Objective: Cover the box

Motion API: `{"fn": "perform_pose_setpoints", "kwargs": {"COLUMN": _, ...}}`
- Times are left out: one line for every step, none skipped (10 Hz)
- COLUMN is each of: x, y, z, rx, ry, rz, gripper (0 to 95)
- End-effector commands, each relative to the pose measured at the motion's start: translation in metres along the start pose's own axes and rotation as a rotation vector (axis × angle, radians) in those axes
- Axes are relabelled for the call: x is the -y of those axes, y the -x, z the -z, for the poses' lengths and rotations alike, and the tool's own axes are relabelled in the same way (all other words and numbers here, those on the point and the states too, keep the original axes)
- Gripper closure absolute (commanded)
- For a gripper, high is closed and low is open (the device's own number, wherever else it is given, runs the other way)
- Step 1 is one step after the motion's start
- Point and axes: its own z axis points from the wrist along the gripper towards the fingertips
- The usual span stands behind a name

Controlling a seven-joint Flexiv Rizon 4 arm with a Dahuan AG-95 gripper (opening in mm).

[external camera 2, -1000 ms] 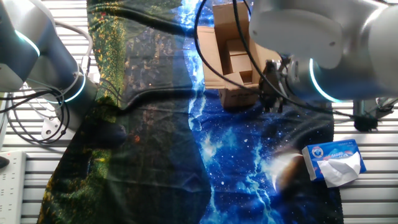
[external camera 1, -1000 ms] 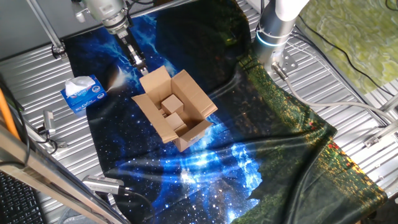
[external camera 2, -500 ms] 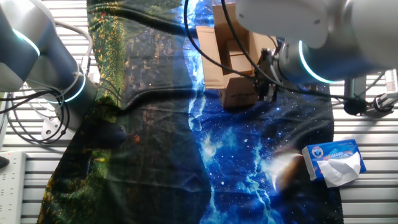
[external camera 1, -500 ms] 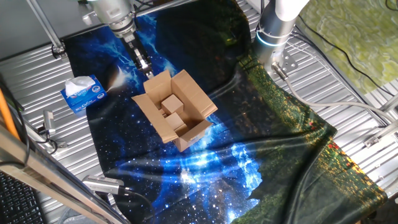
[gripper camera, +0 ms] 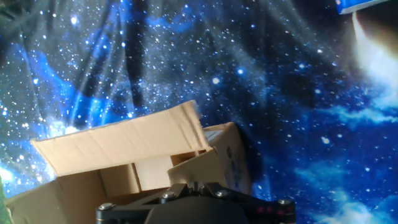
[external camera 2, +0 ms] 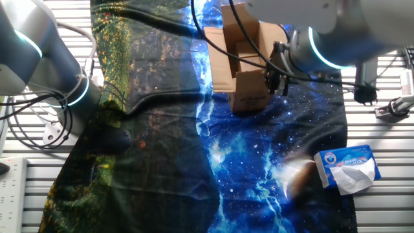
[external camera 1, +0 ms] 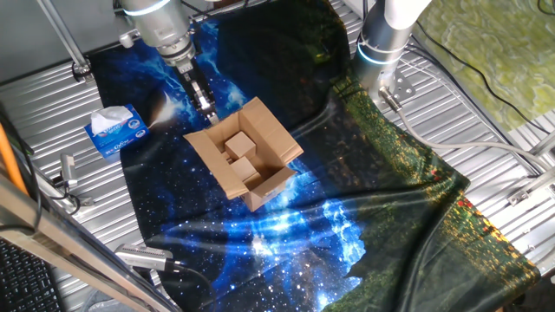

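The box (external camera 1: 245,158) sits a little left of centre in one fixed view, on the starry blue cloth (external camera 1: 286,234); its top is open, flaps splayed, with smaller cardboard pieces visible inside. The gripper (external camera 1: 206,108) comes in from the upper left, its tip against the rear flap — placed there, I judge, to push that flap inward over the opening; the flap now leans over the box in the hand view. How far the jaws stand apart I cannot tell; they appear to grasp nothing. The tissue box (external camera 1: 115,131) lies well apart at the left — clear of the work.
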Motion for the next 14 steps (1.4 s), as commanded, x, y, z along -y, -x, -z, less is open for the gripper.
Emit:
{"fn": "perform_pose_setpoints", "kwargs": {"x": 0.001, "y": 0.002, "z": -0.003, "rx": 0.032, "ry": -0.01, "rz": 0.042, "gripper": 95.0}}
{"fn": "perform_pose_setpoints", "kwargs": {"x": 0.002, "y": 0.002, "z": -0.005, "rx": 0.05, "ry": -0.016, "rz": 0.068, "gripper": 95.0}}
{"fn": "perform_pose_setpoints", "kwargs": {"x": 0.003, "y": 0.003, "z": -0.008, "rx": 0.058, "ry": -0.03, "rz": 0.079, "gripper": 95.0}}
{"fn": "perform_pose_setpoints", "kwargs": {"x": 0.004, "y": 0.003, "z": -0.01, "rx": 0.059, "ry": -0.04, "rz": 0.082, "gripper": 95.0}}
{"fn": "perform_pose_setpoints", "kwargs": {"x": 0.004, "y": 0.003, "z": -0.012, "rx": 0.06, "ry": -0.047, "rz": 0.083, "gripper": 95.0}}
{"fn": "perform_pose_setpoints", "kwargs": {"x": 0.004, "y": 0.003, "z": -0.015, "rx": 0.061, "ry": -0.048, "rz": 0.081, "gripper": 95.0}}
{"fn": "perform_pose_setpoints", "kwargs": {"x": 0.004, "y": 0.002, "z": -0.018, "rx": 0.065, "ry": -0.051, "rz": 0.083, "gripper": 95.0}}
{"fn": "perform_pose_setpoints", "kwargs": {"x": 0.004, "y": 0.002, "z": -0.022, "rx": 0.07, "ry": -0.053, "rz": 0.085, "gripper": 95.0}}
{"fn": "perform_pose_setpoints", "kwargs": {"x": 0.004, "y": 0.002, "z": -0.026, "rx": 0.075, "ry": -0.054, "rz": 0.089, "gripper": 95.0}}
{"fn": "perform_pose_setpoints", "kwargs": {"x": 0.006, "y": 0.002, "z": -0.03, "rx": 0.083, "ry": -0.054, "rz": 0.093, "gripper": 95.0}}
{"fn": "perform_pose_setpoints", "kwargs": {"x": 0.007, "y": 0.002, "z": -0.033, "rx": 0.089, "ry": -0.056, "rz": 0.1, "gripper": 95.0}}
{"fn": "perform_pose_setpoints", "kwargs": {"x": 0.007, "y": 0.002, "z": -0.035, "rx": 0.089, "ry": -0.058, "rz": 0.102, "gripper": 95.0}}
{"fn": "perform_pose_setpoints", "kwargs": {"x": 0.008, "y": 0.002, "z": -0.037, "rx": 0.089, "ry": -0.059, "rz": 0.106, "gripper": 95.0}}
{"fn": "perform_pose_setpoints", "kwargs": {"x": 0.009, "y": 0.002, "z": -0.04, "rx": 0.09, "ry": -0.06, "rz": 0.111, "gripper": 95.0}}
